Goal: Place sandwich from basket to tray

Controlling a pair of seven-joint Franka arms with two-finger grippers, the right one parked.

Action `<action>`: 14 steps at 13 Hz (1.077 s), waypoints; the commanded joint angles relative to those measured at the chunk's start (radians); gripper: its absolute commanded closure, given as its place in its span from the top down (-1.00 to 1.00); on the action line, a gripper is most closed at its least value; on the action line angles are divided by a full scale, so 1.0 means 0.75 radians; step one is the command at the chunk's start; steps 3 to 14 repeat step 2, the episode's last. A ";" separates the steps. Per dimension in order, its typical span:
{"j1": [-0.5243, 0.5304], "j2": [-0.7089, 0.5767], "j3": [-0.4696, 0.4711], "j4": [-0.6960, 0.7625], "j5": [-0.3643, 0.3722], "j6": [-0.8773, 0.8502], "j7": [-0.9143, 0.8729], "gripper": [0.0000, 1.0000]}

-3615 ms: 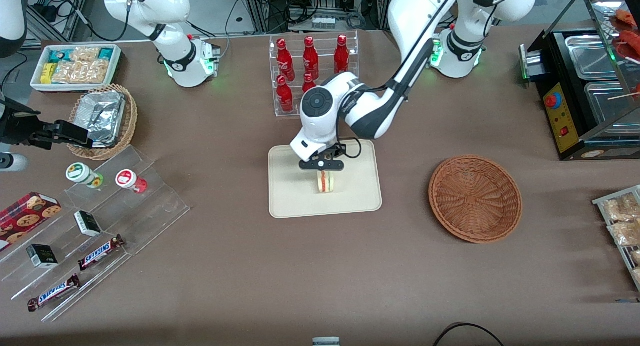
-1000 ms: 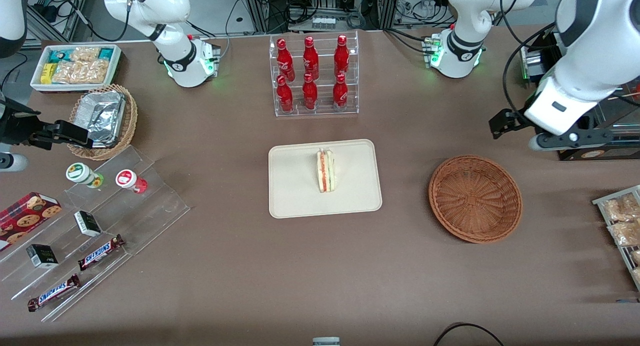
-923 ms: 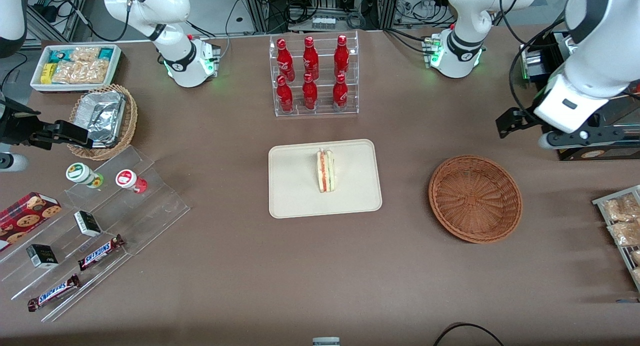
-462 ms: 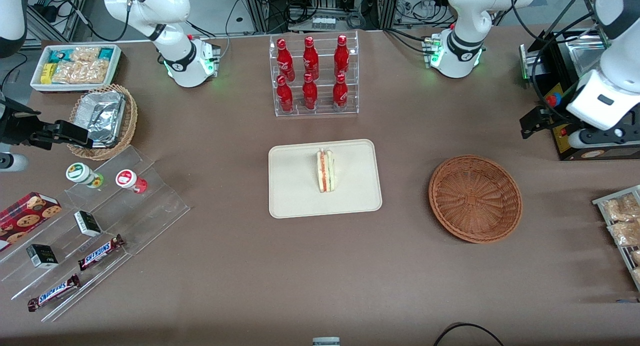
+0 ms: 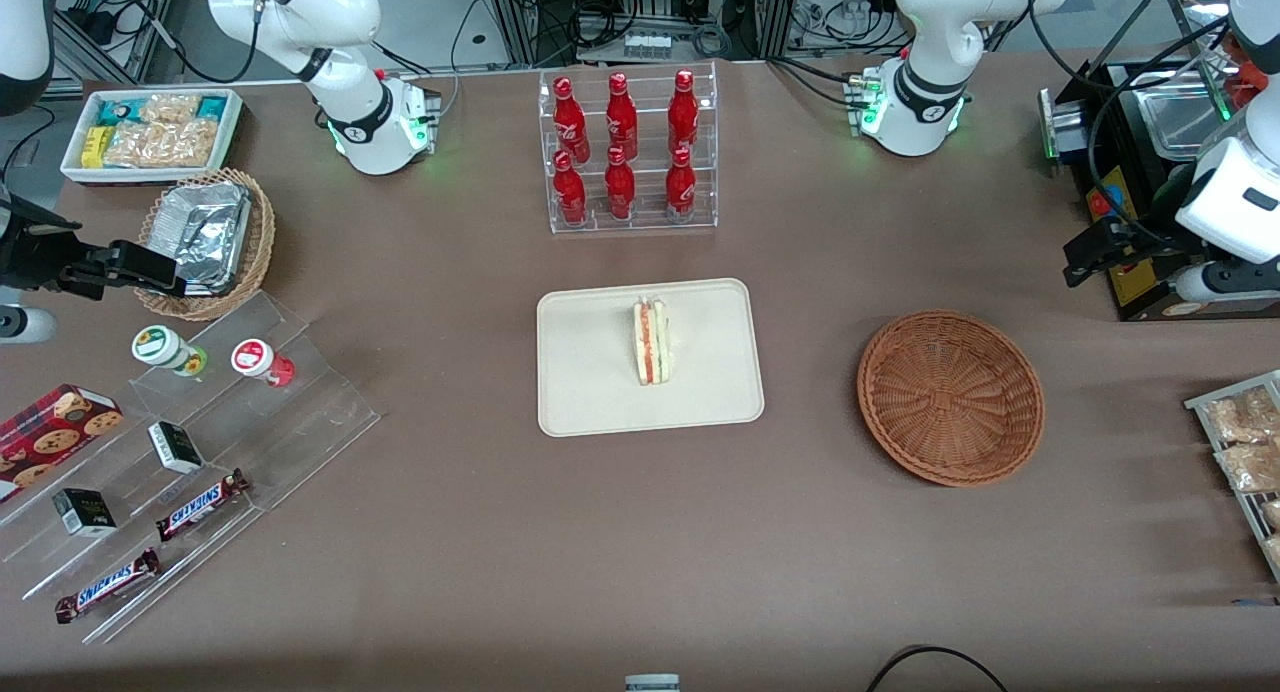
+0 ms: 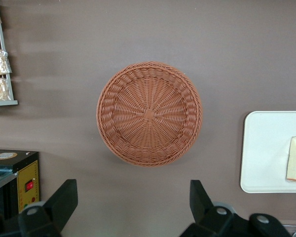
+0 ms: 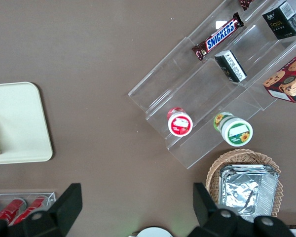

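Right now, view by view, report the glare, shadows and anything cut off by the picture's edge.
Front view: even light; the sandwich on the tray is sharp, the basket throws a soft shadow, and the edge crops the tool. Left wrist view: the tool, open, is dark and partly cropped above bare cloth, the basket evenly lit. Right wrist view: the acrylic shelf shows mild glare.

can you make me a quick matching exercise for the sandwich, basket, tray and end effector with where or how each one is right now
Things:
1. sandwich
2. basket
3. tray
4. end effector

States:
A. holds nothing, reddish-brown wicker
B. open, holding nothing, up above the table near the working arm's end
C. lies on the cream tray
D. flat, in front of the red bottle rack

Pairs: 1-C, 2-A, 3-D, 4-B
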 commanded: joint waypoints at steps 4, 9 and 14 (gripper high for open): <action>0.015 0.045 -0.010 0.074 -0.034 -0.042 0.017 1.00; 0.015 0.045 -0.010 0.074 -0.034 -0.042 0.017 1.00; 0.015 0.045 -0.010 0.074 -0.034 -0.042 0.017 1.00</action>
